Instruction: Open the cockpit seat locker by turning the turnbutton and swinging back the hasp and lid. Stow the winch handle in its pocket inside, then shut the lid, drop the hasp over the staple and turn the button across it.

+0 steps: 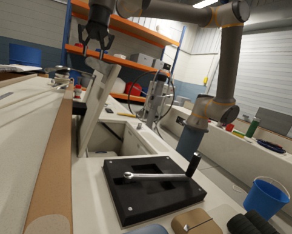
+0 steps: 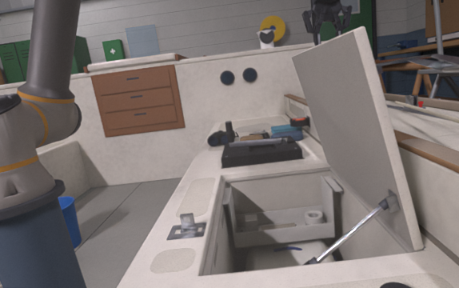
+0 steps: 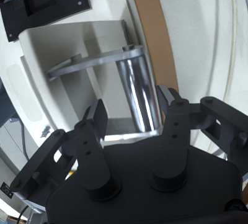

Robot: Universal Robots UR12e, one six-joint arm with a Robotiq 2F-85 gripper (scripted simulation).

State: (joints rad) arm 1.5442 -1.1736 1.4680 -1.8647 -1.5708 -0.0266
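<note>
The metal hasp (image 1: 97, 64) (image 3: 136, 90) hangs off the free top edge of the raised locker lid (image 1: 94, 109) (image 2: 353, 132), and my open, empty gripper (image 1: 93, 52) (image 2: 327, 25) (image 3: 133, 107) hovers just above it. The lid stands tilted back toward the coaming, held by a thin metal stay (image 2: 347, 234). The locker opening (image 1: 111, 138) (image 2: 281, 224) shows a pale inner shelf with a pocket (image 2: 281, 226). The staple plate and turnbutton (image 2: 187, 227) (image 1: 138, 125) sit on the seat edge beside the opening. The winch handle (image 1: 163, 172) (image 2: 259, 143) lies across a black foam tray (image 1: 152, 188).
The wood-capped coaming (image 1: 52, 157) runs behind the lid, with a deck winch (image 1: 61, 77) at its far end. My arm's base column (image 1: 190, 141) (image 2: 21, 236) stands on the cockpit floor. A blue bucket (image 1: 266, 197), a tan block (image 1: 196, 222) and black rolls (image 1: 250, 224) lie near the tray.
</note>
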